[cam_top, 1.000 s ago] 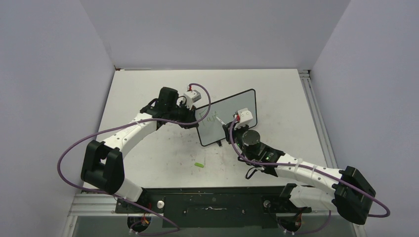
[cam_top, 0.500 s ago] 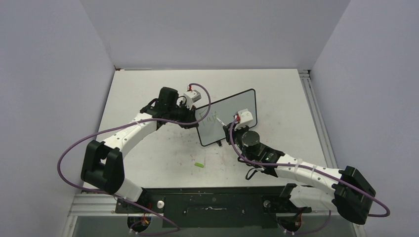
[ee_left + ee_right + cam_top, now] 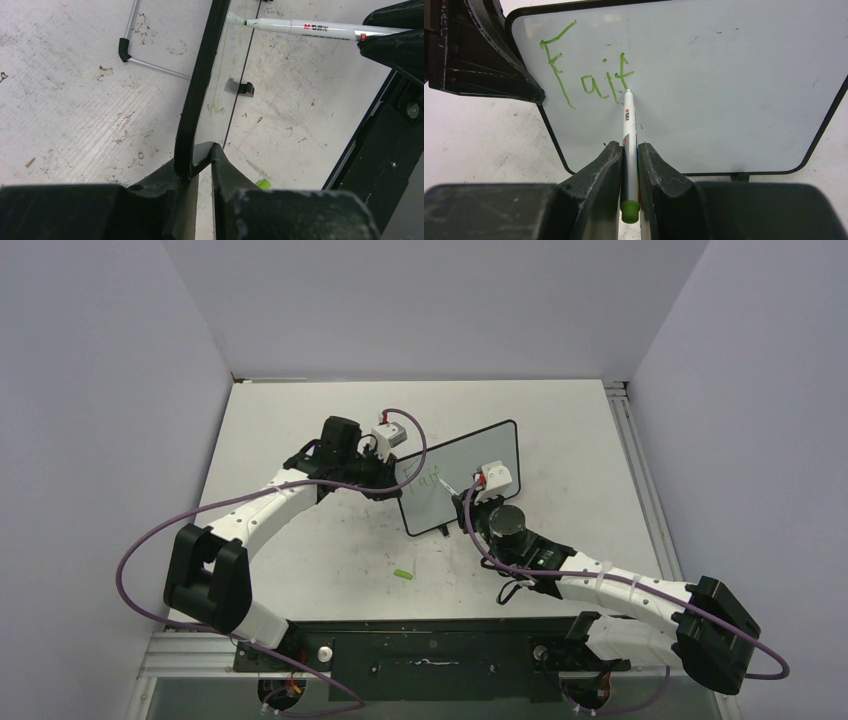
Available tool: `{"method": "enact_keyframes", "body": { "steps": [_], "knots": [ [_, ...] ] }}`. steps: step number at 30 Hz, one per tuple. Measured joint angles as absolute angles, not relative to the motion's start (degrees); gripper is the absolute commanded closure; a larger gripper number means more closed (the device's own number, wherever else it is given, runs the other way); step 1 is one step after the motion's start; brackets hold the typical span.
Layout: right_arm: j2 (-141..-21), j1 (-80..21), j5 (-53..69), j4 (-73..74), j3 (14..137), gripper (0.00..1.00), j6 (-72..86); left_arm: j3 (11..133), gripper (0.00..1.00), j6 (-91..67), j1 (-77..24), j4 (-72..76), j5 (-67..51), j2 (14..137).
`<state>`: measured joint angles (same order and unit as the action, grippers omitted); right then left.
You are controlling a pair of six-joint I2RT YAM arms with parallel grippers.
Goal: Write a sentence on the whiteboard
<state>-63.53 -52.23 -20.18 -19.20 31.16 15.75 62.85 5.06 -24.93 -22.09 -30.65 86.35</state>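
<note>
The whiteboard (image 3: 470, 465) stands upright mid-table, its white face (image 3: 724, 85) filling the right wrist view. Green letters of the sentence (image 3: 584, 80), reading "Fait", sit at its upper left and show faintly from above (image 3: 428, 481). My left gripper (image 3: 392, 480) is shut on the board's black left edge (image 3: 200, 85), one finger on each side of it (image 3: 202, 150). My right gripper (image 3: 630, 150) is shut on a white marker (image 3: 629, 125) with a green end. The marker's tip touches the board just under the "t". From the left wrist the marker (image 3: 305, 27) sticks out from the board's face.
A green marker cap (image 3: 403, 574) lies on the scuffed tabletop in front of the board, also seen from the left wrist (image 3: 263, 184). A wire stand (image 3: 150, 65) props the board from behind, and a black foot (image 3: 239, 89) is under it. Walls enclose three sides.
The marker tip has crept a little along the board and the green writing has grown by a stroke. The left arm and the board have stayed still.
</note>
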Motion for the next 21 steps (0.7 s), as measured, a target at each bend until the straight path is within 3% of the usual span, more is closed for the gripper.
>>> {"method": "enact_keyframes", "body": {
  "steps": [21],
  "knots": [
    [-63.3,-52.3,-21.3,-18.3,31.2,0.95,15.1,62.8,1.00,5.0,-24.9,-22.1,-30.7,86.3]
  ]
}}
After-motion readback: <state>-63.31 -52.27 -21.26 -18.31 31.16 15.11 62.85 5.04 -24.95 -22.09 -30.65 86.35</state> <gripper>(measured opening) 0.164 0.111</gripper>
